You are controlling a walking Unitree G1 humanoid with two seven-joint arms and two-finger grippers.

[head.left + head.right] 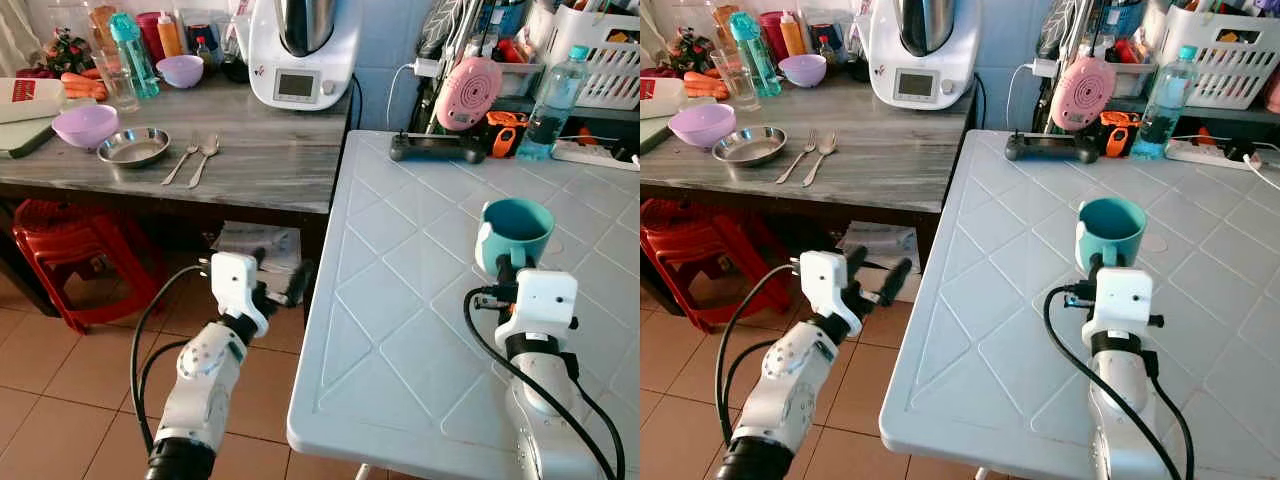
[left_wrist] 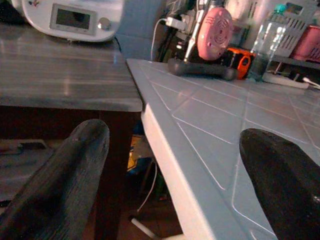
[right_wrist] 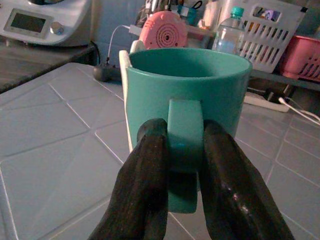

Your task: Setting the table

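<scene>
A teal mug (image 1: pixel 515 228) stands upright over the white tiled table (image 1: pixel 400 330), right of its middle. My right gripper (image 3: pixel 182 132) is shut on the mug's handle (image 3: pixel 185 125), one black finger on each side. I cannot tell whether the mug's base touches the table. My left gripper (image 1: pixel 280 272) hangs open over the floor, just off the table's left edge, with nothing between its fingers (image 2: pixel 75 165). On the grey counter (image 1: pixel 270 160) lie a fork (image 1: pixel 183 160) and a spoon (image 1: pixel 205 155) beside a steel plate (image 1: pixel 133 146) and a purple bowl (image 1: pixel 85 125).
A white kitchen machine (image 1: pixel 300 50) stands at the back of the counter. A black stand base, a pink speaker (image 1: pixel 470 92) and a water bottle (image 1: pixel 555 100) line the table's far edge. Red stools (image 1: pixel 70 250) sit under the counter.
</scene>
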